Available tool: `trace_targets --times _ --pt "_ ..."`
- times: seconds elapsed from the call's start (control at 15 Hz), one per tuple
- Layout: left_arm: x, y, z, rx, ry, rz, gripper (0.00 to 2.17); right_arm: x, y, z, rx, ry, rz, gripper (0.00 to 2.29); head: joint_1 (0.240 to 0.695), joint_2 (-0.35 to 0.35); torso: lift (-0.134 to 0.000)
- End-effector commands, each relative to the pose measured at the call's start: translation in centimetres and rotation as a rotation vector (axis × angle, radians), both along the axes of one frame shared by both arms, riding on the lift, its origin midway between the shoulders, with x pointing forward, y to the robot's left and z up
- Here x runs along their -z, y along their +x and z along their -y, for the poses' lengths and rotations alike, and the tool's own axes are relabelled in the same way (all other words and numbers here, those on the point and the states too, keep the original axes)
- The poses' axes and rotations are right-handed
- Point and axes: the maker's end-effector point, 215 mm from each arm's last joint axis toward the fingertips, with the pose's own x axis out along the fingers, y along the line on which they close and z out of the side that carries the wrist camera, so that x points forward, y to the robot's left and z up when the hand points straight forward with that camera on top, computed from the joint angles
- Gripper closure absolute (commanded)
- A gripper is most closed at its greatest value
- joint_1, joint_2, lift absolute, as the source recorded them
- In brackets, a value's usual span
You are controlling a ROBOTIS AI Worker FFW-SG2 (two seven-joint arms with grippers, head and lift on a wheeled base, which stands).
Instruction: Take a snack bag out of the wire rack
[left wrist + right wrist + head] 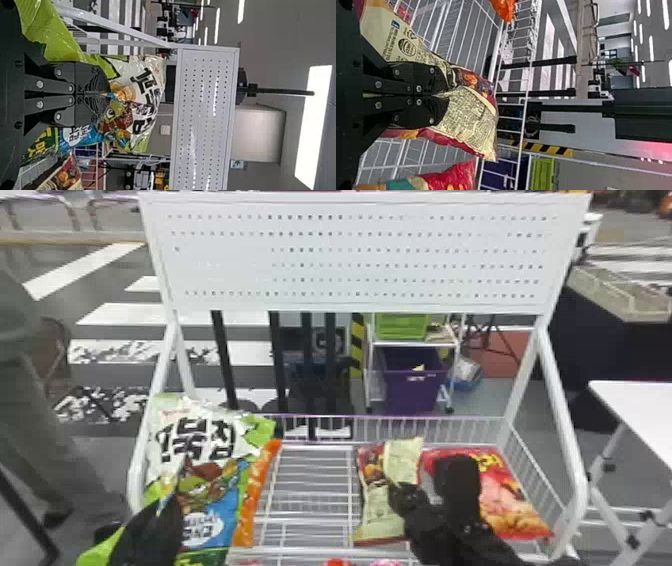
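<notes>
Pinching cream bag (379, 512), R hand (404, 492) hides mid pt.

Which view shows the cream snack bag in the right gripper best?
Right wrist view: the cream bag is close, its printed back showing, pinched by the right gripper. Head view: farther off, partly behind that gripper. Left wrist view: apparently part of its pictured front.

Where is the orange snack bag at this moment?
In the head view, the orange snack bag is in the left part of the wire rack, directly right of the blue snack bag.
</notes>
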Motion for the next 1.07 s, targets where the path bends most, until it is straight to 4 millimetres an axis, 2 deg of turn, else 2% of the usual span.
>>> trace_targets --times 0.0,0.13,0.27,0.33,0.6,0.73,0.87,1.0 --pt "-0.1 -0.1 0.1 0.002 -0.001 0.002 2.11 -3.2 -1.9 1.8 0.009 -0.001 0.062 2.08 0.499 0.000 0.000" --pt "-0.1 -0.1 0.3 0.005 -0.004 0.000 2.11 -6.2 -4.4 3.7 0.019 -0.006 0.122 2.08 0.499 0.000 0.000" --pt "-0.1 -0.1 0.4 0.008 -0.006 0.001 2.11 -8.3 -6.9 6.0 0.059 -0.015 0.174 2.08 0.499 0.000 0.000" --pt "-0.1 -0.1 0.4 0.008 -0.006 0.001 2.11 -8.4 -8.1 6.6 0.069 -0.014 0.182 2.08 0.499 0.000 0.000" --pt "-0.4 -0.1 0.3 0.005 -0.008 0.010 2.11 -11.1 -12.7 9.1 0.141 0.058 0.295 2.08 0.499 0.000 0.000" --pt "-0.5 -0.1 0.3 0.004 -0.010 0.013 2.11 -12.6 -15.4 11.0 0.194 0.088 0.352 2.10 0.499 0.000 0.000" --pt "-0.5 0.1 0.2 0.003 -0.008 0.015 2.11 -13.1 -17.7 12.5 0.222 0.106 0.381 2.11 0.499 0.000 0.000" --pt "-0.3 0.2 0.3 0.003 -0.009 0.013 2.11 -13.3 -19.2 13.5 0.243 0.107 0.389 2.11 0.499 0.000 0.000"
